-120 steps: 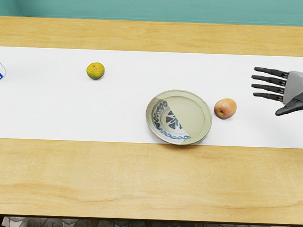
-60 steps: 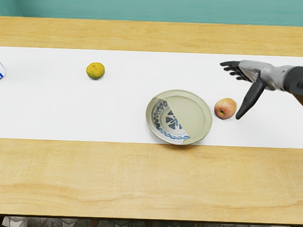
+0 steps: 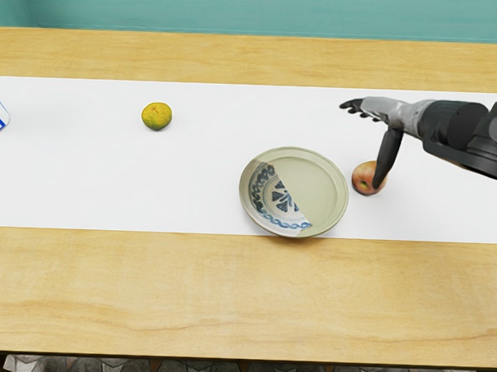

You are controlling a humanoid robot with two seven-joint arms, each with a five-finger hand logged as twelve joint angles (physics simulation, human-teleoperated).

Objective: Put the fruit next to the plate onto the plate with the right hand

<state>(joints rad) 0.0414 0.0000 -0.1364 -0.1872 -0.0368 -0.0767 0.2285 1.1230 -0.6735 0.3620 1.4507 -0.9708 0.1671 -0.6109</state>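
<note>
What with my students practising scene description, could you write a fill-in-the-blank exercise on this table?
1. In the picture, the apple lies just ____ of the plate.
2. The right hand, its fingers spread and holding nothing, hovers at the ____.
3. The citrus fruit lies far to the plate's ____.
4. The plate holds ____ fruit.

Missing words: right; apple; left; no
</note>
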